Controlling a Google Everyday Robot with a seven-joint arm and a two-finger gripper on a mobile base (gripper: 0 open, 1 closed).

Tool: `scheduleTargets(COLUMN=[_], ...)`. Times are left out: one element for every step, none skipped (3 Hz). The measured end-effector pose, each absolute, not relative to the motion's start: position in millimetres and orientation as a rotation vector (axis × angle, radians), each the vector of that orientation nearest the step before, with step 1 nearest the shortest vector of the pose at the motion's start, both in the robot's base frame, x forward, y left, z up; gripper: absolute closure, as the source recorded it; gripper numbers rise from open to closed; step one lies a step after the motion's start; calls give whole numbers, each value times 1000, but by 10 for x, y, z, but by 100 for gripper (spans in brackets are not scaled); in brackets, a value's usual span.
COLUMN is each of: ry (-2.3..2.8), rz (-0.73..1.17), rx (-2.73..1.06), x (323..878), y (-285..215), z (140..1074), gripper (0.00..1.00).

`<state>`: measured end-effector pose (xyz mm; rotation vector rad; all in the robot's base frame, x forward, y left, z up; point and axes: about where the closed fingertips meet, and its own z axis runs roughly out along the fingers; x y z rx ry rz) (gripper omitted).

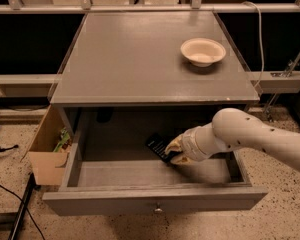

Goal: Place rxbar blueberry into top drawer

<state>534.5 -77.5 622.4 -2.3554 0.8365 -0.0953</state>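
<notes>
Inside the open drawer [151, 200] under the table's [135, 59] front edge, right of middle: gripper [173, 152] opening at the bar [156, 144], jutting left, long axis slanted toward the back-left corner.

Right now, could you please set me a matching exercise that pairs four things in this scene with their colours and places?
Things:
1. bowl
2. bar
3. box
4. pincer

Descriptions:
a. brown, on the floor left of the drawer
b. pale, at the tip of the arm, reaching into the drawer beside the bar
c. cream, on the tabletop
d. dark, inside the open drawer

Pairs: 1-c; 2-d; 3-a; 4-b
</notes>
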Motion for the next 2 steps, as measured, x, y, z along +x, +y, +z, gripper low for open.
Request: scheduleTargets(ry=[857,857], rz=[-93,-93], rx=[-2384,-2384], x=[5337,5337], y=[-803,-803], z=[6211,6211], gripper=[0,0])
